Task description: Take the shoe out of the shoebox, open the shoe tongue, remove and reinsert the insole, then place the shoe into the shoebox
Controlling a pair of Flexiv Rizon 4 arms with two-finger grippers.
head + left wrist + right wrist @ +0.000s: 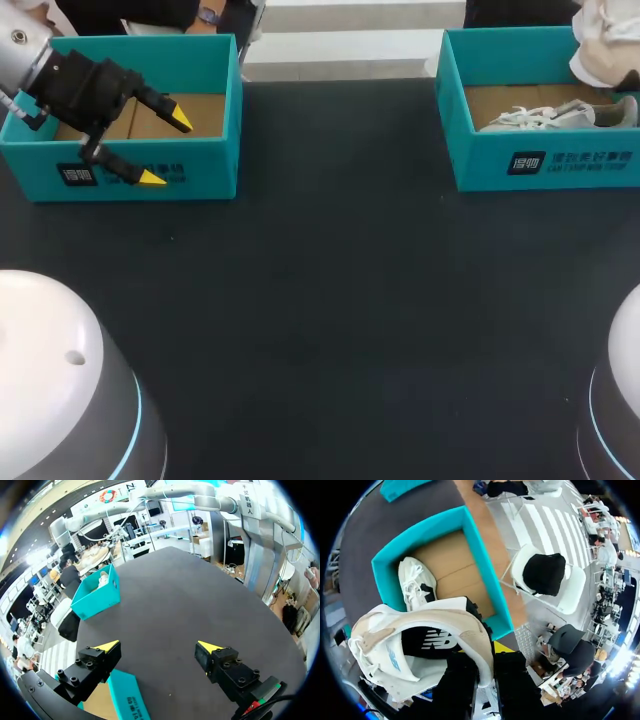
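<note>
Evidently the shoe (420,645) is out of its box: it hangs in the right gripper (487,661) above the right shoebox (480,160) at the table's (330,300) one o'clock, where a second shoe (545,117) lies inside. The fingers pinch it, seemingly at the heel collar, though the shoe hides the contact. It looks light, with a soft upper that will likely fold under pressure and a firmer sole and heel; loose laces could snag. The heel or sole edge seems the surer hold, leaving the tongue free. The left gripper (165,148), fingers spread and empty, hovers over the left shoebox (200,175) at ten o'clock.
</note>
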